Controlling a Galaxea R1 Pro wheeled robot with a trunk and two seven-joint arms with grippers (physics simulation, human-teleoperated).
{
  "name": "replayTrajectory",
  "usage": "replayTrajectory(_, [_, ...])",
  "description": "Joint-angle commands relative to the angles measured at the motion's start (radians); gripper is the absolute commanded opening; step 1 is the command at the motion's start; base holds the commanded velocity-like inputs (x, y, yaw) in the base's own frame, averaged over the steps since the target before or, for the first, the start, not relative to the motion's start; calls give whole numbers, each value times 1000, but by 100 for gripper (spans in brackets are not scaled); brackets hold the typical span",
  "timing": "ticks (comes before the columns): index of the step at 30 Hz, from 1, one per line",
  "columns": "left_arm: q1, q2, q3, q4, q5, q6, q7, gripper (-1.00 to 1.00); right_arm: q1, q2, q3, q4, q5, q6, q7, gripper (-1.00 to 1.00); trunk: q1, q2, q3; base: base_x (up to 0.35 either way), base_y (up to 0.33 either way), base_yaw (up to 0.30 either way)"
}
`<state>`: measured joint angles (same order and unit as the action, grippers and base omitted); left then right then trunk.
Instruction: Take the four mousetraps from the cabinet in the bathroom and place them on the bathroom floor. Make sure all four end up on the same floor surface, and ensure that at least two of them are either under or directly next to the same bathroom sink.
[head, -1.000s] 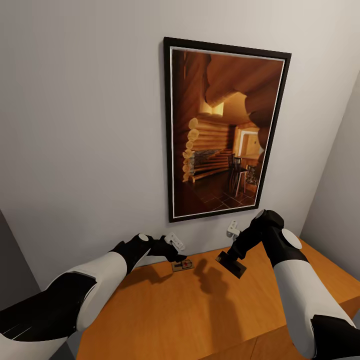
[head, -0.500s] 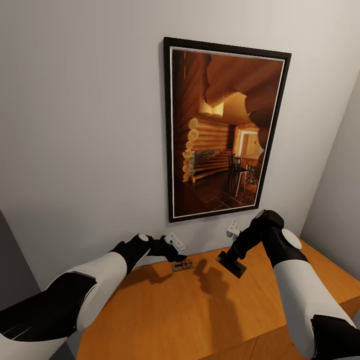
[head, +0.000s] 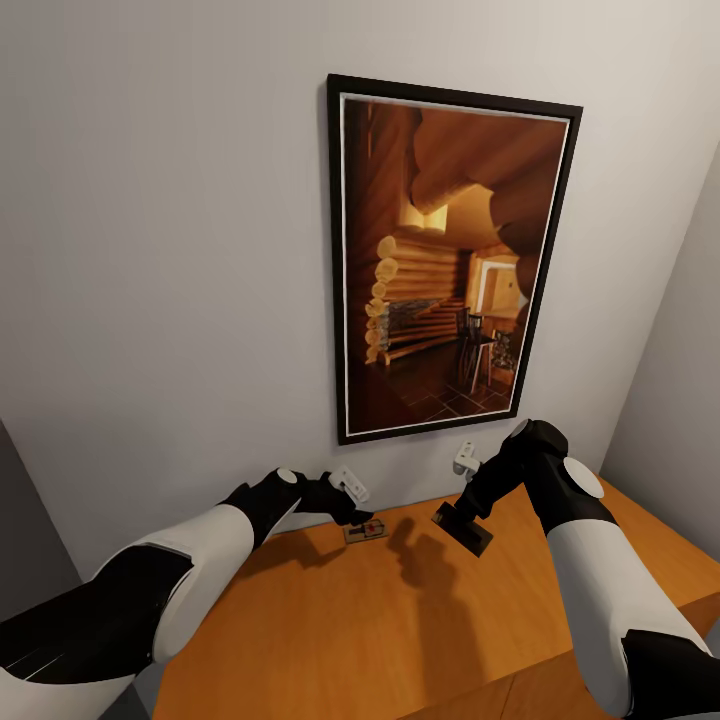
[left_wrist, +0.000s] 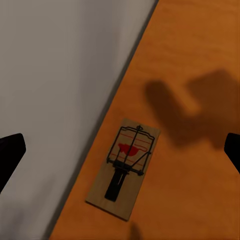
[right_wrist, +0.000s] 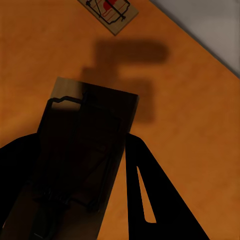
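On the cabinet top, close to the back wall, one mousetrap is seen lying flat, wire spring and red spot facing up; in the left wrist view it lies just beside the wall edge. A second mousetrap is held off the surface by the right gripper, whose fingers are closed across the board; the same trap is seen dark and shadowed in the right wrist view.

Handling judgement: each trap is taken to be light, stiff and thin. The flat board leaves little edge to seize, so a pinch across the long sides is preferred; the wire and spring should be avoided, as they could snag or slip.

The left gripper is held spread wide just over the lying trap, with nothing in it; one dark fingertip is seen at each side of its wrist view.

The surface is smooth orange-brown wood, on which a thin board is expected to slide if nudged. A framed picture of a log interior is hung on the pale wall above.
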<state>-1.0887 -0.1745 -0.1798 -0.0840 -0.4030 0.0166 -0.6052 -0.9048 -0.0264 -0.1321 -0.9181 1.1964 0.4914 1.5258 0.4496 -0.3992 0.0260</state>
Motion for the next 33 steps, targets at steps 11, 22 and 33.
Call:
replayTrajectory(11, [1,0,-5,-2,3,2,-6,100,0,0,-1,-1,5,11,7,-100,0,-1,-1,0,0,0])
replayTrajectory(22, [1,0,-6,-2,3,2,-8,100,0,0,-1,-1,5,12,7,-100,0,-1,-1,0,0,0])
replayTrajectory(33, [1,0,-6,-3,3,2,-8,100,0,0,-1,-1,5,11,7,-100,27,-50,-22,0,0,0])
